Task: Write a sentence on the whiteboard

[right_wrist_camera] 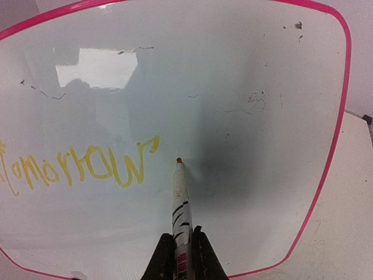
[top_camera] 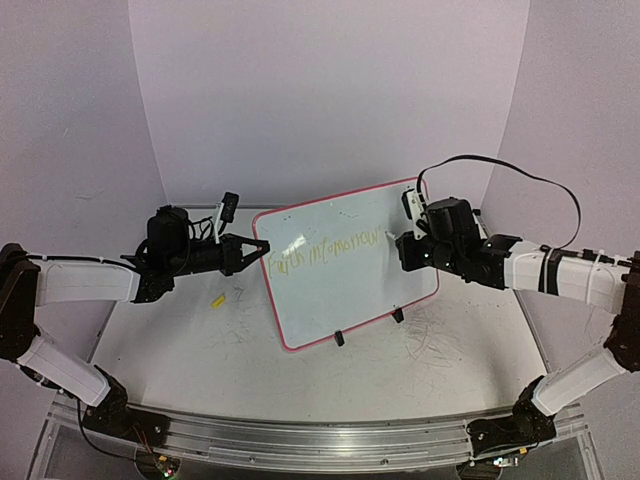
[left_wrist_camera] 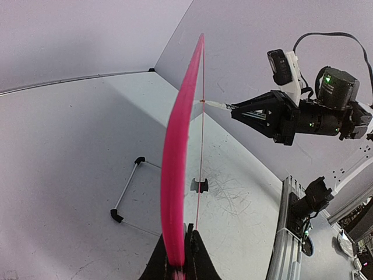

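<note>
Left jaws are clamped on the left rim of the whiteboard (top_camera: 350, 300), which stands upright on the worktop (top_camera: 190, 350) between the two arms. The yellow sentence (top_camera: 325, 250) runs across its face. Right jaws grip a marker (right_wrist_camera: 181, 216), its tip meeting the board just right of "tomorrow".

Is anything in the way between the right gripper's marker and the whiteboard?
Nothing visible. The marker in the right gripper points straight at bare whiteboard, just right of the sentence.
</note>
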`<state>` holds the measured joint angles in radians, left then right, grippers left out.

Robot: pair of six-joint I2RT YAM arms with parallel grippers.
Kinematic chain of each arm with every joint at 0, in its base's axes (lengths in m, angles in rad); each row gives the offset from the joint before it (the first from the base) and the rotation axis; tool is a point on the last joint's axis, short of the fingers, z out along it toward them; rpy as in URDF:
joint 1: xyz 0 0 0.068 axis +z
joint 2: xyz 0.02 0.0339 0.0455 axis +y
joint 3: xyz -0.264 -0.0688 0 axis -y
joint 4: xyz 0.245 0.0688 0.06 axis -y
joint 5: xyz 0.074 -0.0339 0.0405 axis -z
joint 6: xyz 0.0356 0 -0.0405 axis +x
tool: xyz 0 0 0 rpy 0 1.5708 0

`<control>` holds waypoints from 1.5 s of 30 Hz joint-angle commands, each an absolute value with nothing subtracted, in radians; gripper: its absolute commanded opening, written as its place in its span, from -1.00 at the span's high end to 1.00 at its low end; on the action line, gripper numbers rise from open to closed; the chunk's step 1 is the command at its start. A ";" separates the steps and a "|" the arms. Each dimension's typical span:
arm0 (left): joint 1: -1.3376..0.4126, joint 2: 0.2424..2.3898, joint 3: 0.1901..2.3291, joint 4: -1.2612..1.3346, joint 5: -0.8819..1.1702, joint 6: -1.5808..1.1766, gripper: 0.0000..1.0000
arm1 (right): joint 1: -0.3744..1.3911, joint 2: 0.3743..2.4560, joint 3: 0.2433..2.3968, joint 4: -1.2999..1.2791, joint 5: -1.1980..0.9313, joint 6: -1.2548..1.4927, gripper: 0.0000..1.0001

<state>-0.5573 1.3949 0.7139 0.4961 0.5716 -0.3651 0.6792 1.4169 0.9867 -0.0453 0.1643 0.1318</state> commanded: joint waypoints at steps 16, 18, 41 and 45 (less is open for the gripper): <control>-0.567 1.404 0.742 0.426 0.546 -0.277 1.00 | 0.696 1.431 1.009 -0.029 0.100 0.136 1.00; -0.567 1.404 0.741 0.426 0.547 -0.276 1.00 | 0.697 1.430 1.006 -0.036 0.106 0.140 1.00; -0.568 1.394 0.732 0.425 0.544 -0.276 1.00 | 0.697 1.417 0.992 -0.079 0.212 0.164 1.00; -0.568 1.397 0.736 0.425 0.545 -0.276 1.00 | 0.697 1.414 0.987 -0.094 0.185 0.168 1.00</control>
